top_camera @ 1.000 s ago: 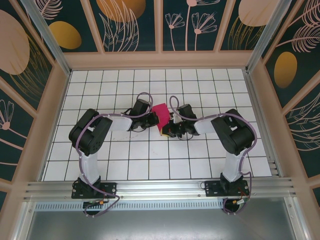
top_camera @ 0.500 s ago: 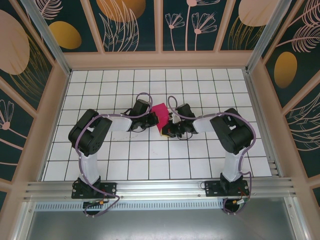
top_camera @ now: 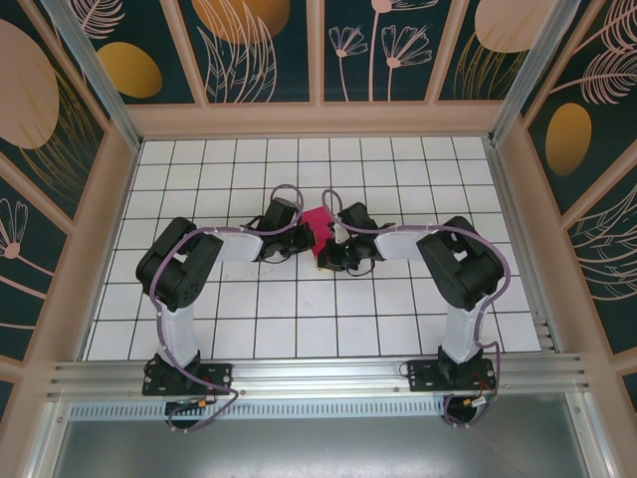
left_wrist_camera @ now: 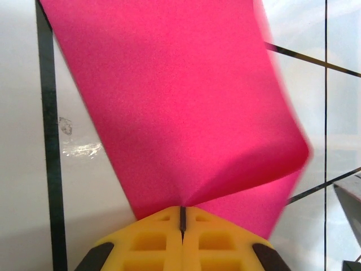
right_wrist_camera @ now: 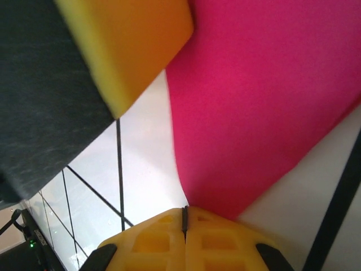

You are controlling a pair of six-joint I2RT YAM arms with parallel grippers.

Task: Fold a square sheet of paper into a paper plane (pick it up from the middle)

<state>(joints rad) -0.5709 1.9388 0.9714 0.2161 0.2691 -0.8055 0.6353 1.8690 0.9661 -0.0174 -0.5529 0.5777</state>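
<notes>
Elbows out, left hand (left_wrist_camera: 182, 210) and right hand (right_wrist_camera: 184, 210) meet at paper (left_wrist_camera: 180, 101), each clamped on it; white gridded desk (top_camera: 299, 319) beneath

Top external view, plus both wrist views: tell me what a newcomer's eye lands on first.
The magenta-pink sheet of paper stands out, bent rather than flat, in the middle of the white grid table. The left gripper and right gripper are both shut on it from opposite sides. Dark floral panels wall the cell.
</notes>
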